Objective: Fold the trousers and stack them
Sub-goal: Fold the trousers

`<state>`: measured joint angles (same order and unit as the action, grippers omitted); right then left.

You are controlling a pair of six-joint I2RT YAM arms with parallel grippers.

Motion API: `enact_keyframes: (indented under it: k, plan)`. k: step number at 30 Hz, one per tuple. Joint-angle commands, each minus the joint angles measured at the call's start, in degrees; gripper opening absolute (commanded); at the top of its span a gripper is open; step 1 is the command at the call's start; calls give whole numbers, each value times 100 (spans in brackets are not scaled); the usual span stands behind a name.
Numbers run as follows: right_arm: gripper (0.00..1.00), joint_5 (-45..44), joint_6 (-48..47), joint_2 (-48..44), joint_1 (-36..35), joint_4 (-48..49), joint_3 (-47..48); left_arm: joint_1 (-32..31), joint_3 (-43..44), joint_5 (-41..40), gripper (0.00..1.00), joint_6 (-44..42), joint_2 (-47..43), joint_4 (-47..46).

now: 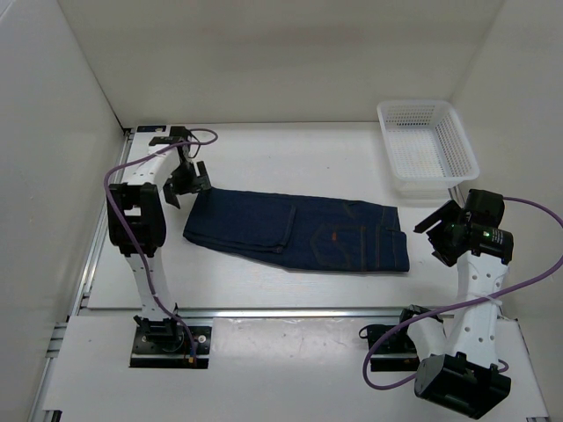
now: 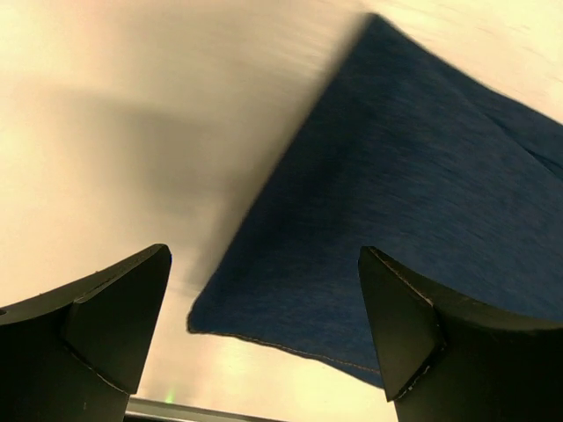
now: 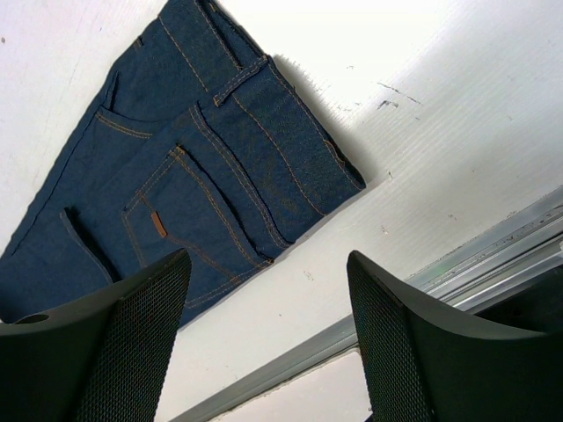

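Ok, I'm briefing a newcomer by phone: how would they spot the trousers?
On the white table, look at the middle. The trousers lie flat there, folded, waistband to the right. They are the only dark cloth; the basket at the far right corner is white mesh.

Right wrist view. I see the trousers [image 3: 202, 167] lying flat on the white desk [image 3: 457, 132], waist end nearest frame centre, legs running off to the lower left. A back pocket [image 3: 189, 211] faces up with orange stitching and a small brown patch [image 3: 158, 224] on it. A belt loop [image 3: 239, 81] sits on the waistband beyond. My right pincer [image 3: 266, 264] hangs by the trousers' waist corner, jaws spread wide, black textured fingers [image 3: 123, 352] in the foreground. A metal rail [image 3: 493, 255] runs well apart from the trousers, past the waist end.
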<state>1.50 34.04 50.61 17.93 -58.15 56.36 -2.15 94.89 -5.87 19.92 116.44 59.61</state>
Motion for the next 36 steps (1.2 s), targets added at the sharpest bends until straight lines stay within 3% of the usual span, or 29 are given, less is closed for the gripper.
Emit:
enact_keyframes:
  k: [1,8,11,15,16,18,19,26,36]
  plan:
    - [77,17,-117,36,-18,93,42,-22,-94,612,100,-391,-333,-353]
    - [77,70,-117,89,-18,146,42,-75,-216,-229,98,-393,211,-354]
    - [77,70,-117,89,-18,146,42,-75,-269,-223,96,-393,352,-354]
    - [77,123,-117,194,-18,146,95,-75,-331,191,73,-454,422,-424]
    - [77,123,-117,195,-18,146,95,-75,-331,244,53,-506,493,-477]
    - [77,123,-117,195,-18,146,147,-75,-331,296,36,-507,493,-477]
    - [77,123,-117,195,-18,146,147,-75,-331,349,12,-507,493,-477]
    - [77,123,-117,195,-71,94,148,189,-278,174,10,-252,-268,-424]
    - [77,281,-170,142,-71,93,42,426,1452,-214,10,-147,-1062,743]
